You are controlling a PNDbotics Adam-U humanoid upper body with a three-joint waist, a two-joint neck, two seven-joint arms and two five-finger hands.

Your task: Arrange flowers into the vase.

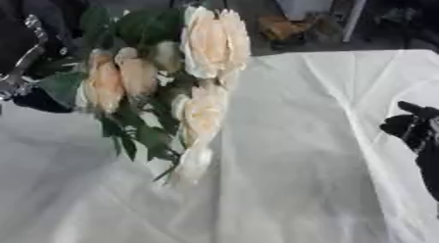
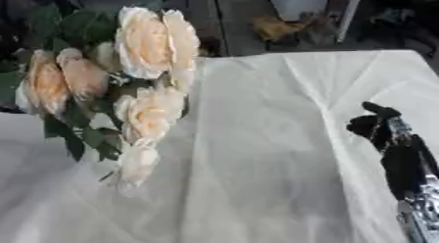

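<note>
Cream roses (image 1: 202, 65) are held bunched at ten o'clock above the white cloth (image 1: 300, 163).
Vase hidden by blooms; right hand (image 2: 377, 127) at three o'clock, fingers curled, empty; left hand holding the roses.

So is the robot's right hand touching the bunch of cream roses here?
Apart. In the right eye view, the right hand sits near the right edge, with bare white tablecloth between it and the roses.

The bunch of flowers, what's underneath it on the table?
Under the flowers only the white tablecloth shows. Their leaves and blooms hide the stems' lower ends, and no vase can be made out there. The right hand is off to the side, not beneath them.
</note>
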